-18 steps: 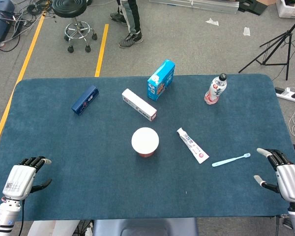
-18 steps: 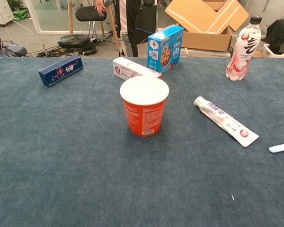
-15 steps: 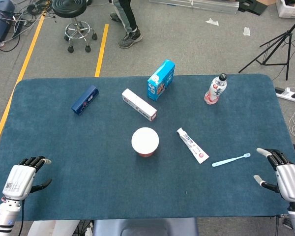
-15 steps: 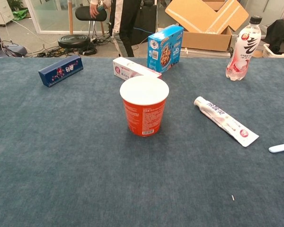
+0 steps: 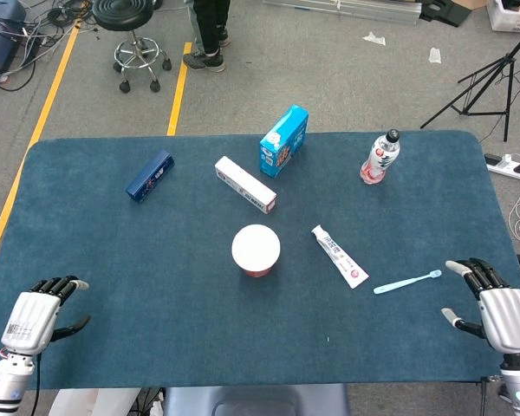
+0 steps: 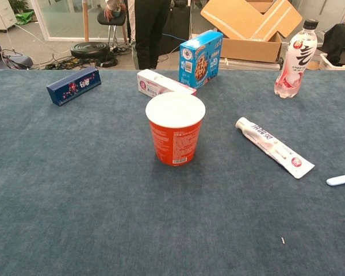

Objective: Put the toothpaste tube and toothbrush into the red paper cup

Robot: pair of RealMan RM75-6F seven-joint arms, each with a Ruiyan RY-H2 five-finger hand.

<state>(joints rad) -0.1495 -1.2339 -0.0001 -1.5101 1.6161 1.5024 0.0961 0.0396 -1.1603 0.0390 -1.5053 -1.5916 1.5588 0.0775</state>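
Head view: both hands empty, fingers spread, right hand and left hand at tabletop edge. Brush just ahead-left of right hand, tube beyond, then cup. No grasp yet; next, right reaches for brush.

The table wears matt, napped blue cloth; the cup is paper, glossy red; the tube smooth, shiny plastic; the bottle clear plastic; the hands silvery metal.
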